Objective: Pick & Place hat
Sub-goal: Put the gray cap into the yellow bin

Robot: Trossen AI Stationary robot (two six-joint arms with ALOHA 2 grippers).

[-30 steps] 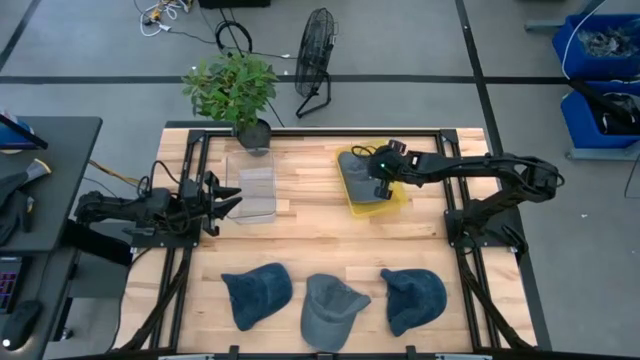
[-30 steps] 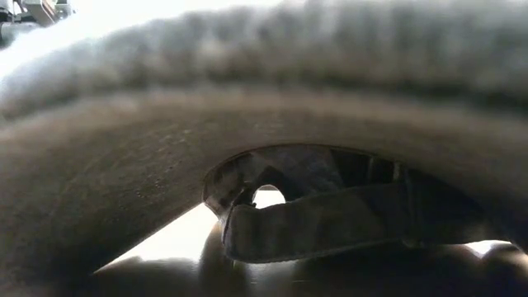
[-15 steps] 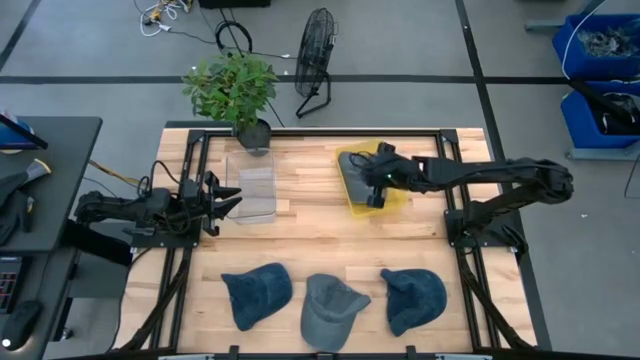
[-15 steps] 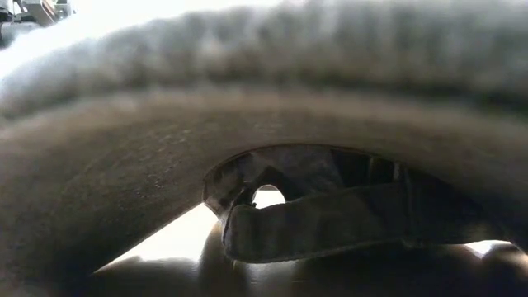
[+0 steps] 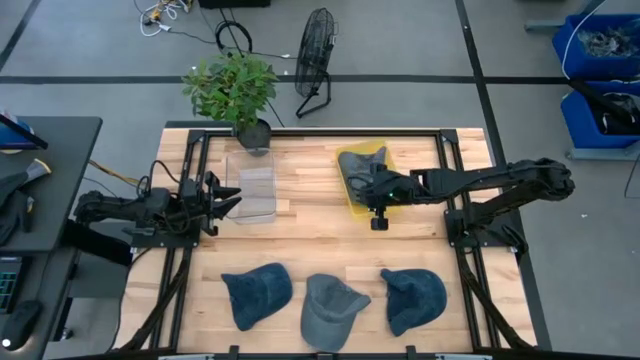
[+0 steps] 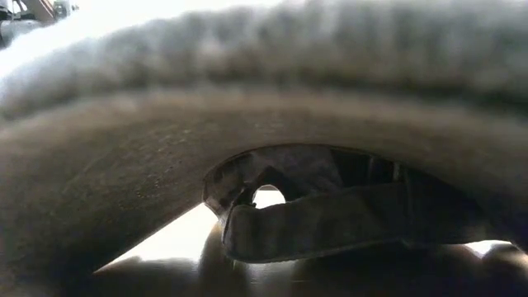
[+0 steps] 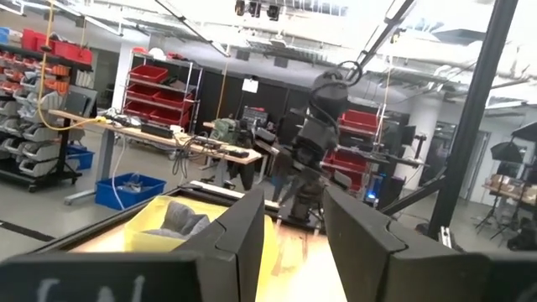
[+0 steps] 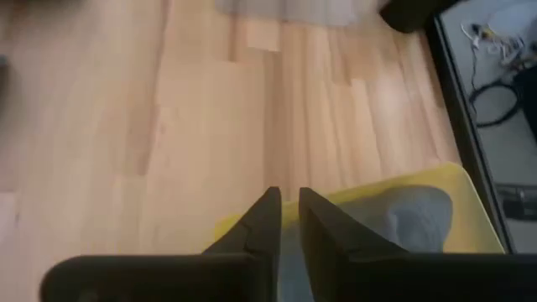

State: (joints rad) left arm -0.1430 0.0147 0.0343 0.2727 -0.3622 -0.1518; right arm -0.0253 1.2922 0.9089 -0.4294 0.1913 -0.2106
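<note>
A grey hat (image 5: 365, 163) is seen lying in the yellow tray (image 5: 352, 196) near the far edge of the tabletop (image 5: 310, 235), right of centre. The right end effector (image 5: 379, 204) is positioned over the tray's near edge, its fingers (image 8: 262, 220) narrowly parted and holding nothing. Three more hats (image 5: 333, 297) are laid in a row along the near edge. The left end effector (image 5: 228, 198) is parked at the left edge beside a clear container (image 5: 255, 195), fingers apart and empty. The low view is blocked by a hat up close.

Potted plant (image 5: 232, 92), floor fan (image 5: 316, 60), blue bins (image 5: 600, 70) beyond the table.
</note>
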